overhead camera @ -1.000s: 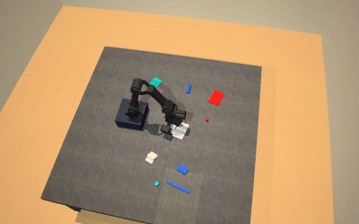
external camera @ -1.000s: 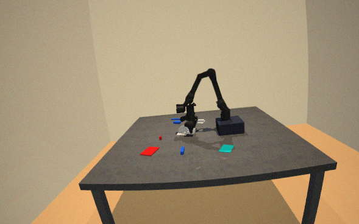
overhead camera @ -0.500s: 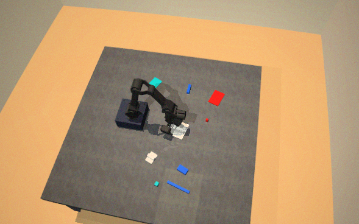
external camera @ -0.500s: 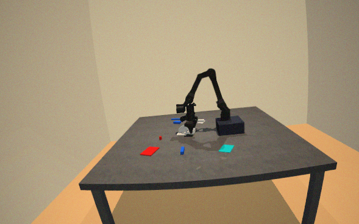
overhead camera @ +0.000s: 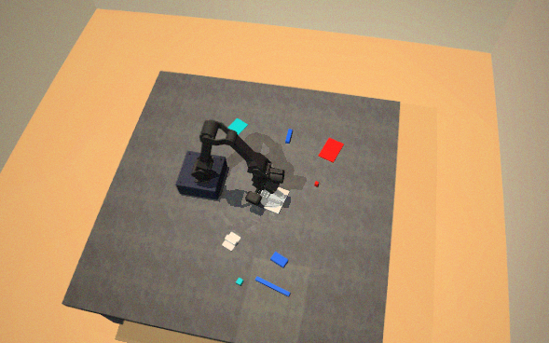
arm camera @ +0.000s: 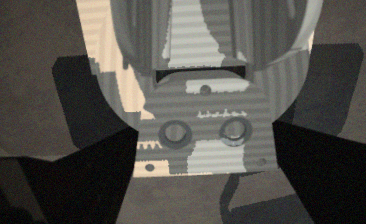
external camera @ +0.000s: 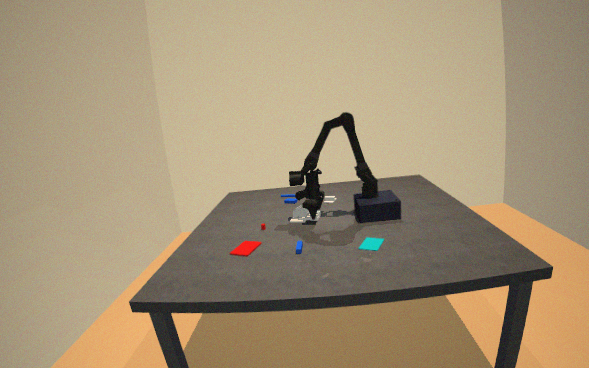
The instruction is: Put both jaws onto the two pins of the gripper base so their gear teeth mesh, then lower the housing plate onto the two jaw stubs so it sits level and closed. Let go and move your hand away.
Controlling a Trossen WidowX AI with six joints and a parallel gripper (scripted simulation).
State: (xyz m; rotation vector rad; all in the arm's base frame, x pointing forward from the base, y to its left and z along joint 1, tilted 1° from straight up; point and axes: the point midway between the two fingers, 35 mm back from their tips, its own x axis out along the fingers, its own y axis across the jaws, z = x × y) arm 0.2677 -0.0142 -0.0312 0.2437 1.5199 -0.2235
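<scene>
The striped pale-grey housing plate (arm camera: 221,107) shows in the wrist view with two ringed round holes; a round end shows inside each. My gripper (arm camera: 201,129) (overhead camera: 263,194) (external camera: 313,215) is shut on the plate, one black finger at each side edge. The grey curved jaws (arm camera: 131,30) (arm camera: 279,30) reach forward from it, over the pale gripper base (arm camera: 95,30) (overhead camera: 278,210) (external camera: 297,220). Pins and gear teeth are hidden under the plate. Whether the plate rests fully down and level I cannot tell.
Pale stepped blocks (overhead camera: 231,240) (external camera: 331,199) lie apart. Around are a red sheet (overhead camera: 331,150) (external camera: 246,248), a red cube (overhead camera: 316,184), a turquoise sheet (overhead camera: 238,126), a turquoise cube (overhead camera: 240,281), a short blue bar (overhead camera: 289,136), a blue block (overhead camera: 279,259) and a long blue bar (overhead camera: 272,286).
</scene>
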